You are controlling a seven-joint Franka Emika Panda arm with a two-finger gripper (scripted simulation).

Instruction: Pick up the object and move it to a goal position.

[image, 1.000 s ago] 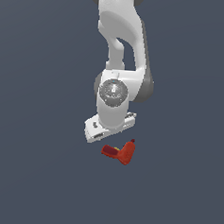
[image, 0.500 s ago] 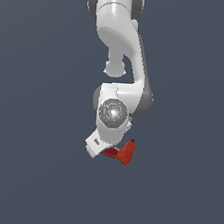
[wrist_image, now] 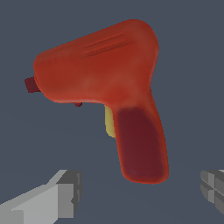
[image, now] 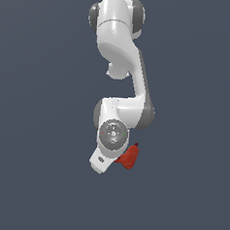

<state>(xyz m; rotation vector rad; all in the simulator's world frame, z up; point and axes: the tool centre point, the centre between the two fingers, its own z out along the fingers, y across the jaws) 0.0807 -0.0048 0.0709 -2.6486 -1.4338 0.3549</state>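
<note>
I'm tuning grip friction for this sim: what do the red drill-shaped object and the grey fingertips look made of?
The red-orange drill-shaped object looks like matte moulded plastic: soft shading, ribbed grooves, a darker maroon grip panel, possibly rubber. The gripper's grey fingertips look like flat, dull, blocky metal or plastic; the render leaves that open.

A flat, uniform dark slate-blue backdrop (image: 34, 111) fills the whole exterior view, with no seam, edge or horizon to tell wall from floor. The same plain dark grey-blue ground (wrist_image: 192, 65) lies behind everything in the wrist view. No furniture or window shows in either view. The light is even and soft, with no cast shadow or bright patch on the backdrop, and its source cannot be told from either view
</note>
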